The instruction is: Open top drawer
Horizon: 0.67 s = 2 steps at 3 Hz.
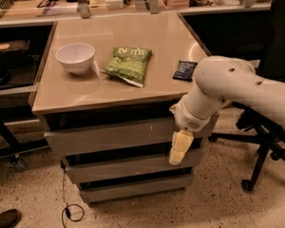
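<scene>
The top drawer [109,137] is the tallest of three flat grey fronts under the beige tabletop [123,87], with small white scuffs right of centre. A dark gap shows above it. My gripper [179,149], pale yellow on a white arm [228,87], hangs pointing down in front of the drawer's right end, its tip reaching to the second drawer front [128,167]. The bottom drawer front [133,190] sits below.
On the tabletop lie a white bowl [75,57], a green snack bag [128,64] and a dark blue packet [184,70]. A black office chair base [259,158] stands close at the right. A cable [70,212] and a shoe [4,218] lie on the floor at the left.
</scene>
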Motion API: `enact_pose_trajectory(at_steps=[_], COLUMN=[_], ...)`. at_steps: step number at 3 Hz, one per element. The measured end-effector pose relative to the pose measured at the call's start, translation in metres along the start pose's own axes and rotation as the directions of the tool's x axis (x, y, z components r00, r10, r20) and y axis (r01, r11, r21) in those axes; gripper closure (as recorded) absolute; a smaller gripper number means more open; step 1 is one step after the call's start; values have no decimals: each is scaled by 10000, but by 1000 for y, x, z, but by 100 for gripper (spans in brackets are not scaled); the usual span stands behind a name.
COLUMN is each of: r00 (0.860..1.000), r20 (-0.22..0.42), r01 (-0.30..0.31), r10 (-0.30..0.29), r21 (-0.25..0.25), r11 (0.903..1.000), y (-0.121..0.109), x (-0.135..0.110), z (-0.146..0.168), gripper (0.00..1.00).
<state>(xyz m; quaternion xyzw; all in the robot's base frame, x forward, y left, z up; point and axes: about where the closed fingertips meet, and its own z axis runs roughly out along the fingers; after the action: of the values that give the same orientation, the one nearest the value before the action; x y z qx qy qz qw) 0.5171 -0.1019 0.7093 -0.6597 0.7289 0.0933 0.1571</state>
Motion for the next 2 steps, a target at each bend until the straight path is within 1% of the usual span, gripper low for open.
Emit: enact_pose_trajectory(at_steps=[2], r00=[9999], r20=[-122], r01=[5], r10=[-6], r21=[-129], r11=[9999], y=[-22], x=[13], z=[22], gripper=[0])
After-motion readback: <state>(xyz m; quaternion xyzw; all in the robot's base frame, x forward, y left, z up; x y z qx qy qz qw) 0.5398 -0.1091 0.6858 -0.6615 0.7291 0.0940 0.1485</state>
